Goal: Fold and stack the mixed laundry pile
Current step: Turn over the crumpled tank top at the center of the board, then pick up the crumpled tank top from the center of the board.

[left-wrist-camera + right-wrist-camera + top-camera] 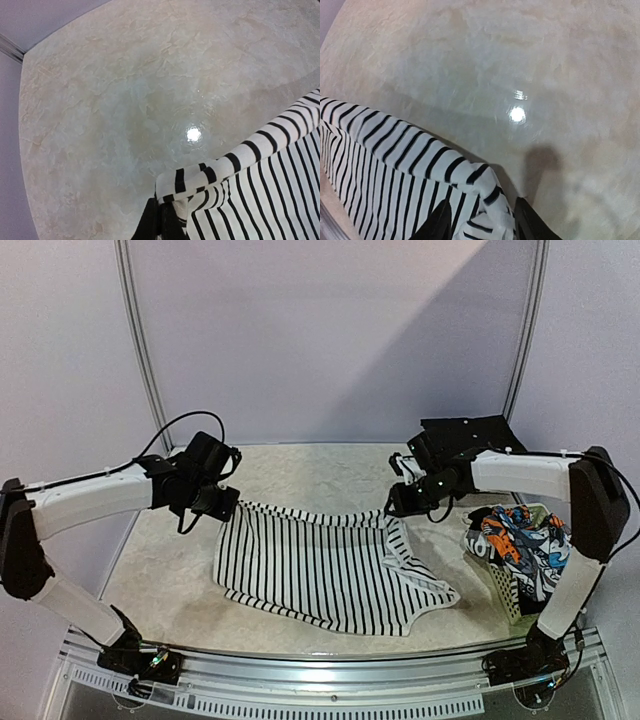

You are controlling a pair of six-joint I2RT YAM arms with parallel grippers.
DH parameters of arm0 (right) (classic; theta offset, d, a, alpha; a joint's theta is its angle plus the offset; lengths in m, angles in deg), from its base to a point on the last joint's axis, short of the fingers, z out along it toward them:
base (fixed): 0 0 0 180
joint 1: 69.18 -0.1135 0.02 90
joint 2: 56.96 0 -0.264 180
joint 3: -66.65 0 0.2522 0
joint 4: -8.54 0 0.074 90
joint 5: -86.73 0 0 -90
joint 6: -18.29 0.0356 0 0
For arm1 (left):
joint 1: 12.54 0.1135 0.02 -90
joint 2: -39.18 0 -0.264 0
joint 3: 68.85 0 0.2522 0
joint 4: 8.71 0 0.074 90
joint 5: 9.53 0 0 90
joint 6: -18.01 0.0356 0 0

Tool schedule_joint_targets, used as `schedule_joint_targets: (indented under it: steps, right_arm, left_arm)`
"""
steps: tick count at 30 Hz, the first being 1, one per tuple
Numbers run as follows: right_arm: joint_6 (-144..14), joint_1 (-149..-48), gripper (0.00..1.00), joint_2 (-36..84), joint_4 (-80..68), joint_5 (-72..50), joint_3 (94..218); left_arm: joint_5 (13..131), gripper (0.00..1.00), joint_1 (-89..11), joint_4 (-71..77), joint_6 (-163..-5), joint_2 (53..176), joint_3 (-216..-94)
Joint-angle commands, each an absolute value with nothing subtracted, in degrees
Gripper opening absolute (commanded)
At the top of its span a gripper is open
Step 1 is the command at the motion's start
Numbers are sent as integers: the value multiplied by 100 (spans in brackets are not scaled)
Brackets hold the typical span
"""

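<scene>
From above, the left gripper [222, 506] pinches 1 far corner of the striped garment [320, 570] and the right gripper is opening at the other; that edge is lifted between them while the rest lies spread on the table [300, 465], probably to square it for a fold; the printed garment [515, 540] sits in the basket [512, 602] at right. Left wrist: dark fingers [150, 227] are clamped on a bunched striped corner above the table. Right wrist: 2 fingers [437, 225] are open around the other corner, with the cloth trailing left.
</scene>
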State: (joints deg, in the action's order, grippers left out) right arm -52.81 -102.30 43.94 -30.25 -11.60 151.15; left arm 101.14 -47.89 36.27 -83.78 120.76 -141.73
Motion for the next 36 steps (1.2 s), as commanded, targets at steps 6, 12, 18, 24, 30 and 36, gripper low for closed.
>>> schedule_joint_targets:
  steps: [6,12,18,24,30,36]
  right_arm:
    - [-5441,-10205,74,4761,-3328,-827,15646]
    - [-5128,-10342,78,4094,-2740,-1172,14499]
    - [-4827,-10353,58,3999,-2148,-1225,13753]
    - [-4710,-10349,45,4204,-2005,-1188,13589]
    - [-4641,-10350,29,4345,-1896,-1226,13520]
    - [-4579,-10346,35,4277,-1964,-1013,13368]
  left_arm:
    - [9621,0,-4140,3033,-8279,13516,-14677]
    - [9493,0,-4062,2747,-8329,13710,-14555]
    - [9446,0,-4057,2650,-8326,13646,-14429]
    - [9431,0,-4057,2656,-8318,13567,-14324]
    - [9394,0,-4057,2656,-8335,13534,-14282]
    - [9404,0,-4058,2684,-8338,13481,-14247]
